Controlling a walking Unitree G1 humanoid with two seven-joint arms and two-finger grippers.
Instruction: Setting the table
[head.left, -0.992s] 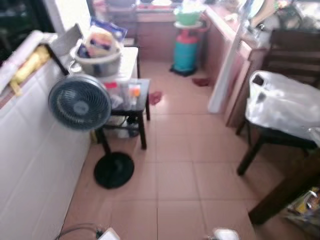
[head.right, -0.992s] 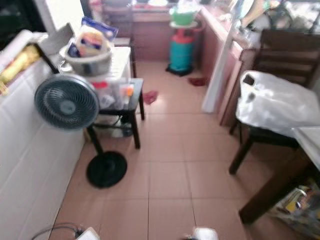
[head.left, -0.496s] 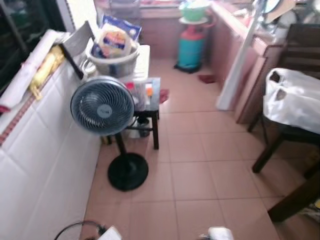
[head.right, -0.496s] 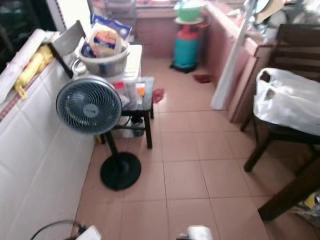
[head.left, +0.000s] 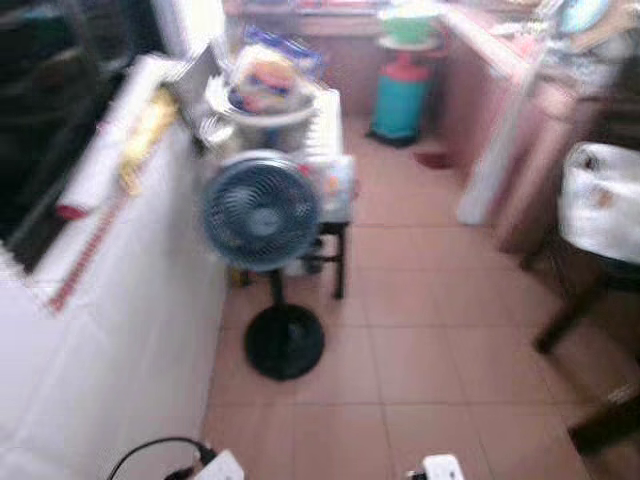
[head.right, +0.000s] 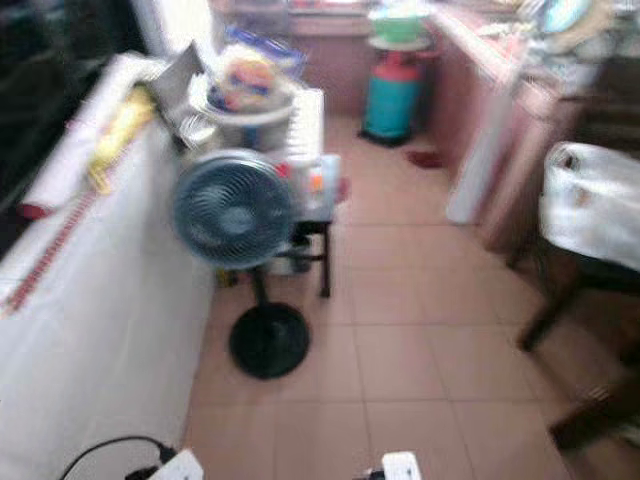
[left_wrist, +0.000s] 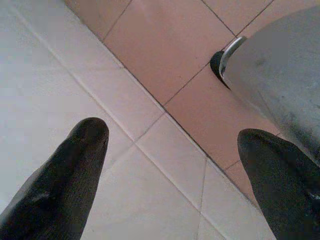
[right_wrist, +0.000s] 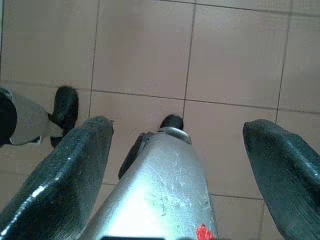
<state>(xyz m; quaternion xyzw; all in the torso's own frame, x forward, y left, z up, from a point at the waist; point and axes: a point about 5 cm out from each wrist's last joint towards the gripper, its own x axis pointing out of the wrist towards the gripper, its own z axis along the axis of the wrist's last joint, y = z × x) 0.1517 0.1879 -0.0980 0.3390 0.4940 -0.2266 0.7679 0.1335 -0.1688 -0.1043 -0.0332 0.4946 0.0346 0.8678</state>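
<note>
My left gripper (left_wrist: 172, 135) hangs open above the seam where the pink floor tiles meet the white tiled wall, with nothing between its black fingers (left_wrist: 75, 170). My right gripper (right_wrist: 180, 127) is open too, pointing down at the pink floor past my silver leg (right_wrist: 160, 190). A dark wooden chair with a white plastic bag (head.left: 605, 200) on its seat stands at the right edge. A dark table leg (head.left: 610, 425) shows at the lower right. The eye views are blurred.
A standing fan (head.left: 260, 210) on a round black base (head.left: 284, 340) stands by the white tiled ledge (head.left: 120, 330). Behind it is a small black side table with a basin of packets (head.left: 270, 95). A teal gas cylinder (head.left: 400, 95) and a pink counter (head.left: 510, 90) lie further back. A black cable (head.left: 150, 455) loops from my left arm.
The camera has turned left: fan, side table and chair have all slid to the right of the picture, more of the white ledge shows, and the blur has grown.
</note>
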